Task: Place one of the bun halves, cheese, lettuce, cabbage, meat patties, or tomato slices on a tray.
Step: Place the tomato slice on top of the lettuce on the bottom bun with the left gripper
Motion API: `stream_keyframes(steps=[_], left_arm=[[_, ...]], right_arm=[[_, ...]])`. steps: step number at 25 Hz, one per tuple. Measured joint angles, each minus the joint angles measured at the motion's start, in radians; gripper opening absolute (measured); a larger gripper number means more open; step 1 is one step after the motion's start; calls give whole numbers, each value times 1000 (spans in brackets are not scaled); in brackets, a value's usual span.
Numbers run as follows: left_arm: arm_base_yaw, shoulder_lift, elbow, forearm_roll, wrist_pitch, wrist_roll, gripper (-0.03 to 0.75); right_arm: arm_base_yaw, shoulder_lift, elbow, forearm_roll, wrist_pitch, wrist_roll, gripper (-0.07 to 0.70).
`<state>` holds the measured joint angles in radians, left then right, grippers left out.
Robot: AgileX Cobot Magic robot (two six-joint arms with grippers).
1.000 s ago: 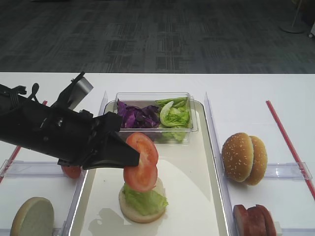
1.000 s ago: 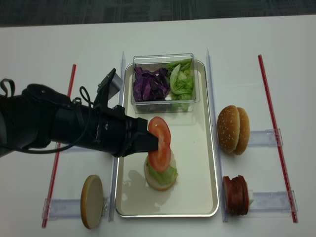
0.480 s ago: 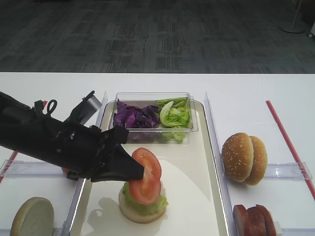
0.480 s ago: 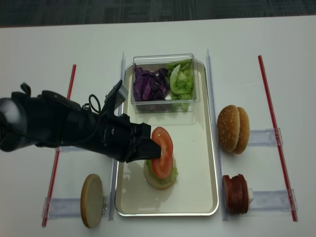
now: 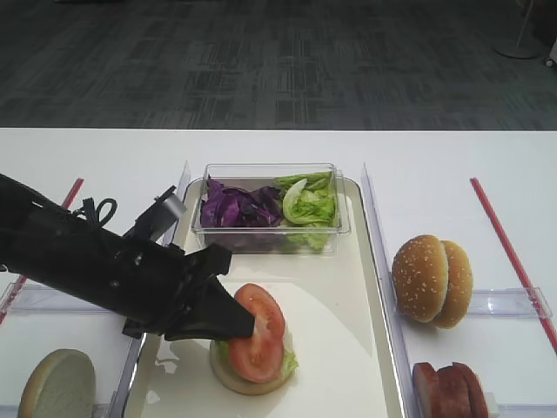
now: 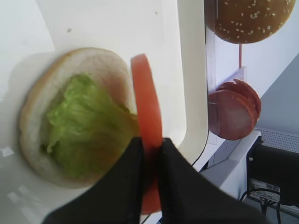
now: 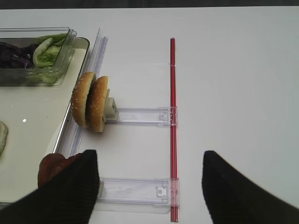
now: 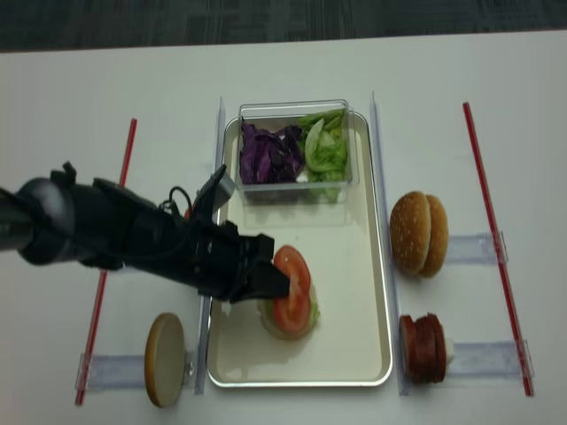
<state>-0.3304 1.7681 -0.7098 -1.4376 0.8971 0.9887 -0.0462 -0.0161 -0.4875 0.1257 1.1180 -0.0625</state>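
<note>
The left gripper has its fingers clamped on a tomato slice's edge, tilted over the lettuce and bun on the tray. It looks thin, slick and floppy; the rim grip suits it.

The left end effector has lowered its tomato slice onto the lettuce.
</note>
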Motion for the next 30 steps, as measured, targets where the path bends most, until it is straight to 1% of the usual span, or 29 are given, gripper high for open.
stream_keyframes(steps=[9, 15, 17, 19, 22, 24, 26, 30], left_arm=[[0, 57, 0, -47, -3, 23, 51], [0, 67, 0, -49, -6, 26, 57], [0, 67, 0, -49, -8, 28, 99], [0, 67, 0, -49, -8, 28, 186], [0, 67, 0, -49, -8, 28, 347], [0, 67, 0, -49, -4, 28, 412], [0, 67, 0, -49, 3, 28, 442], [0, 67, -2, -47, 14, 27, 458]], right_arm=[[0, 0, 0, 0, -2, 0, 501], [0, 0, 0, 0, -2, 0, 501], [0, 0, 0, 0, -2, 0, 501], [0, 0, 0, 0, -2, 0, 501], [0, 0, 0, 0, -2, 0, 501], [0, 0, 0, 0, -2, 0, 501], [0, 0, 0, 0, -2, 0, 501], [0, 0, 0, 0, -2, 0, 501]])
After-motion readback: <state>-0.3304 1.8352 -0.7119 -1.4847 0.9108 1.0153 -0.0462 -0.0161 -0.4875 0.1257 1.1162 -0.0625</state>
